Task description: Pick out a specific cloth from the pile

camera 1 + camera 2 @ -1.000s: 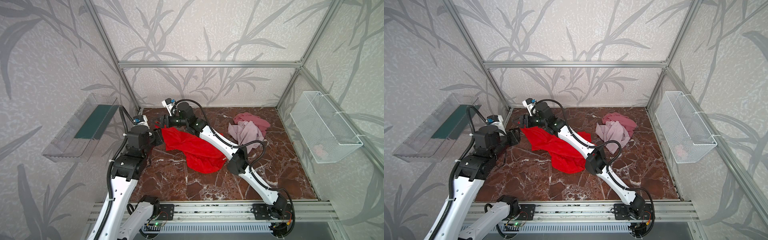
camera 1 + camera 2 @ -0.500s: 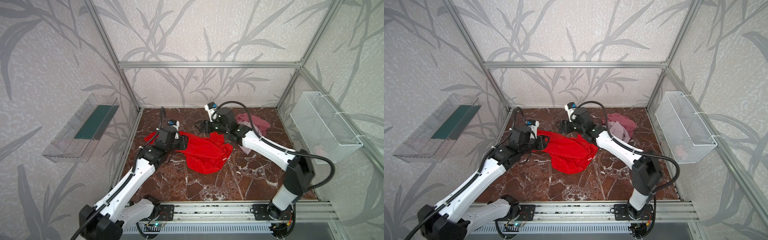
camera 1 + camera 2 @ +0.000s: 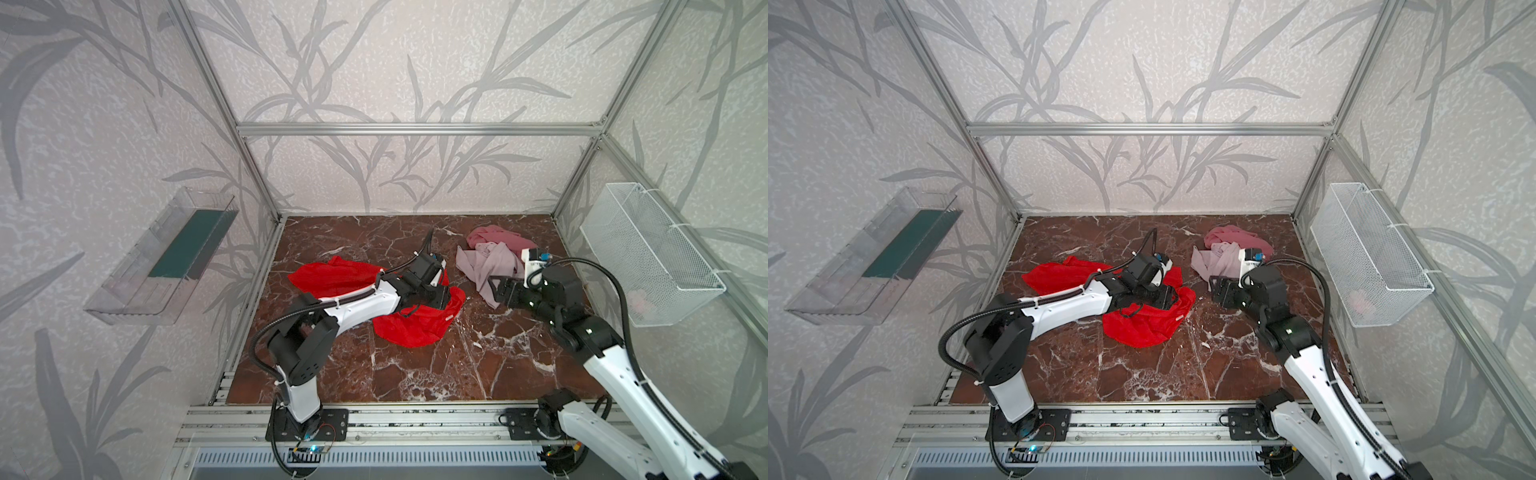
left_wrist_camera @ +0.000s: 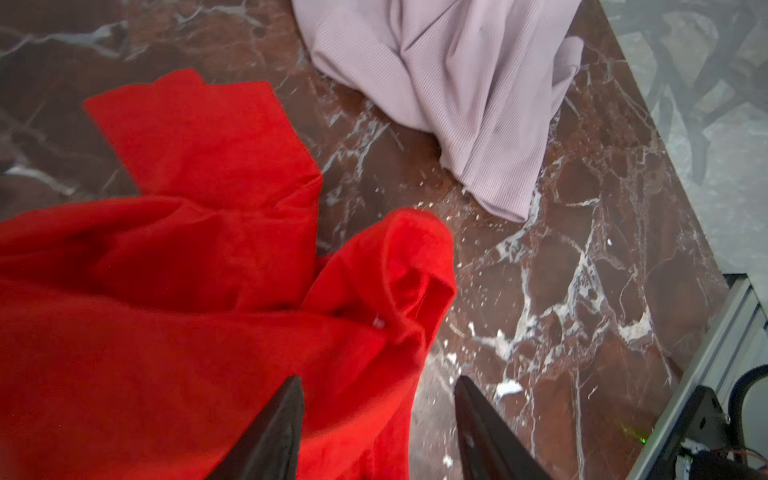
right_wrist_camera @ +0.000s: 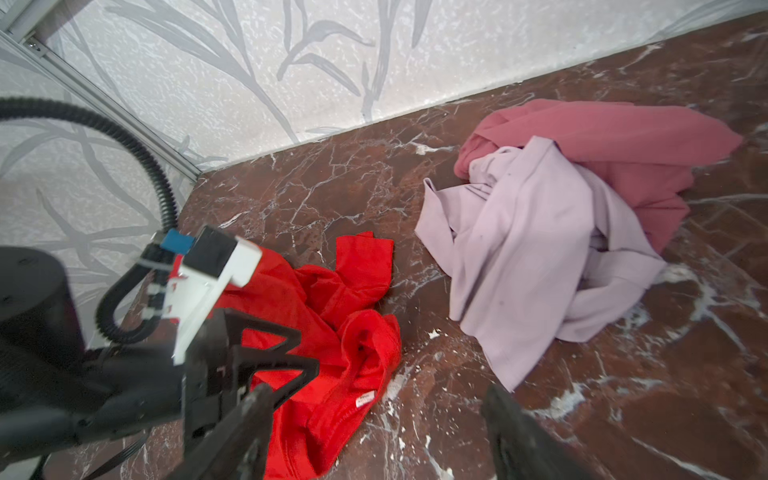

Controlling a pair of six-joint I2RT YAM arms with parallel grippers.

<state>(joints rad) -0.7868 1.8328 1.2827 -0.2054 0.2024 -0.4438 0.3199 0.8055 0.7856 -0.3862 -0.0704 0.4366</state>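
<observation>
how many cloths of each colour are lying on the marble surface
red cloth: 1
dusty rose-pink cloth: 1
pale lilac-pink cloth: 1
total: 3

Left arm [image 3: 357, 305] lay stretched low and forward, left gripper [image 4: 378, 380] jaws apart. Right arm [image 3: 598, 345] was bent, right gripper [image 5: 379, 390] jaws wide apart.

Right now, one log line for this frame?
red cloth: on table, apart from pink pile | left fingers: open over red cloth edge | right fingers: open, empty
</observation>
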